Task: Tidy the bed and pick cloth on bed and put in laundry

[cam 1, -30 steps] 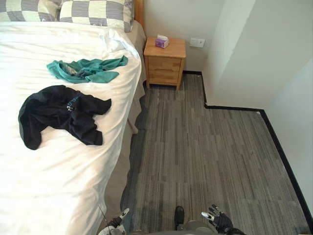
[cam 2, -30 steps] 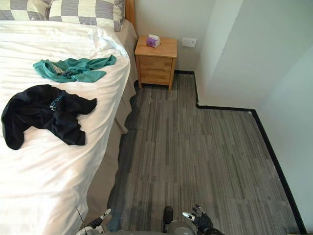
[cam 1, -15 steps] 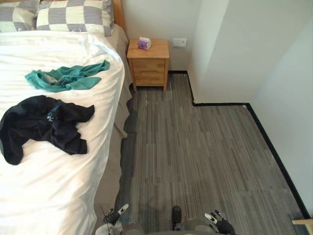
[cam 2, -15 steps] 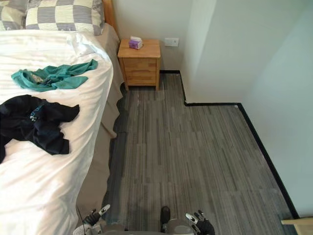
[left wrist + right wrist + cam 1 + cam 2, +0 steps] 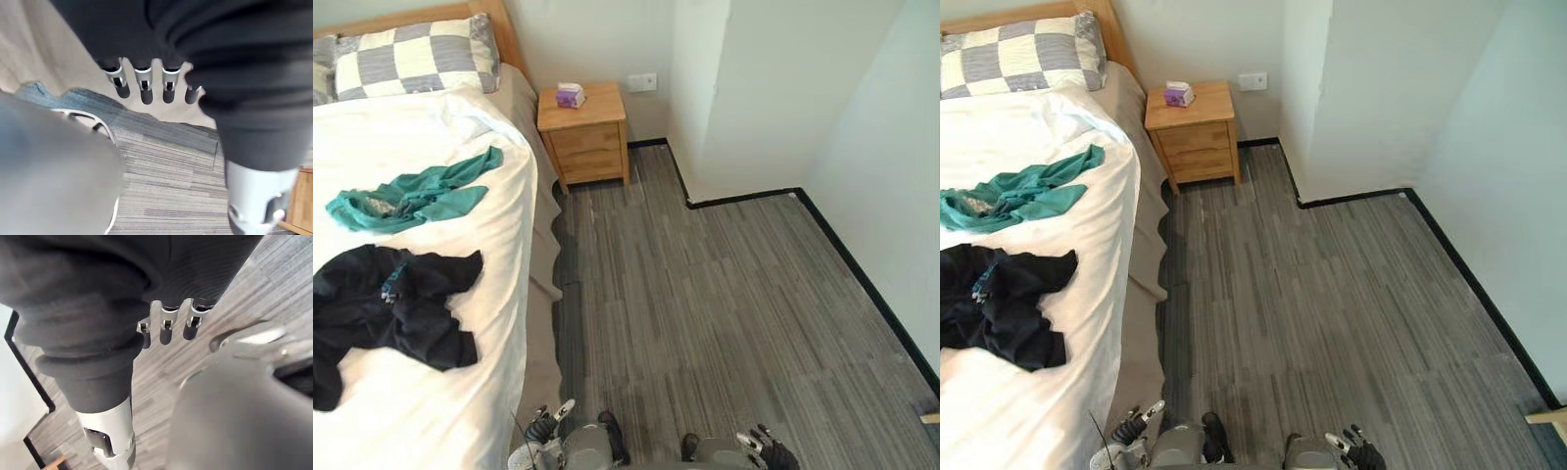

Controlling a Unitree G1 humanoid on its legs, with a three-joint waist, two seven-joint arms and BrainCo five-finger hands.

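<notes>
Clothes lie on the bed (image 5: 421,132), black garment (image 5: 396,313) nearer and teal garment (image 5: 421,196) beyond, while left hand (image 5: 551,419) and right hand (image 5: 771,452) hang slack and empty, so it seems best to turn bedward and gather the black one first.

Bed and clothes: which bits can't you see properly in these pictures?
Black garment: left eye view, its left part cut off by the edge.
Teal garment: right eye view, end cut off by the left edge.
Bed: both eye views, left side and foot cut off.
Purple box on the nightstand: too small to identify.
Wooden piece: right eye view, cut off at right.
</notes>
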